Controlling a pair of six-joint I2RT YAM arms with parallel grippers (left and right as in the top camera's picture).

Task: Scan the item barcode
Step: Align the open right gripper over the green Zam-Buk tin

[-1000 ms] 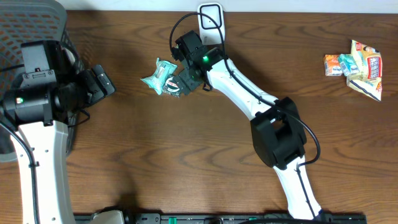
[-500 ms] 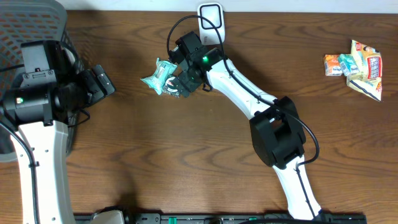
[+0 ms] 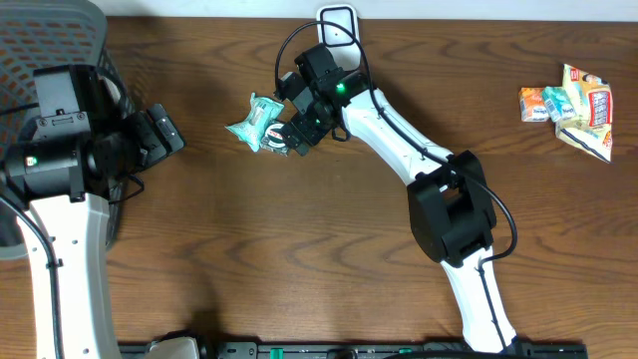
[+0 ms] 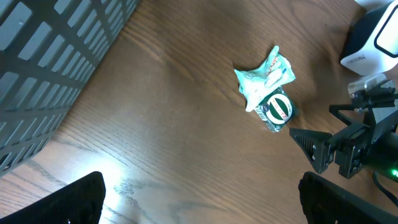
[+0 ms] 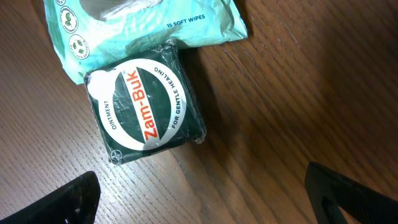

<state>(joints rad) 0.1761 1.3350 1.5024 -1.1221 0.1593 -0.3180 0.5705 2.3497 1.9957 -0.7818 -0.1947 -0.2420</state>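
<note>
Left gripper: is hanging wide open and carrying nothing, beside the grey mesh basket and well apart from the goods.
Wipes packet: is lying crumpled on the wooden table, its lower edge touching the tin. A closing finger could be catching this wrapper too, dragging both things up together.
Zam-Buk tin: is the item to scan. It is sitting label up in glossy film, just beside the packet and near the scanner. No barcode is showing on the top face, so it is probably sitting underneath or on a side, though the views are not settling that.
Right gripper: is hovering over the tin with jaws spread fully and nothing between them. The tin is lying off toward one finger rather than centred, so a squeeze from here is risking a corner pinch, with the slick film letting the tin slide out.
Scanner: is standing at the table's far edge. A tin arriving with the label side toward it is likely giving no read.
Snack packets: are lying far right, well out of harm's way.
</note>
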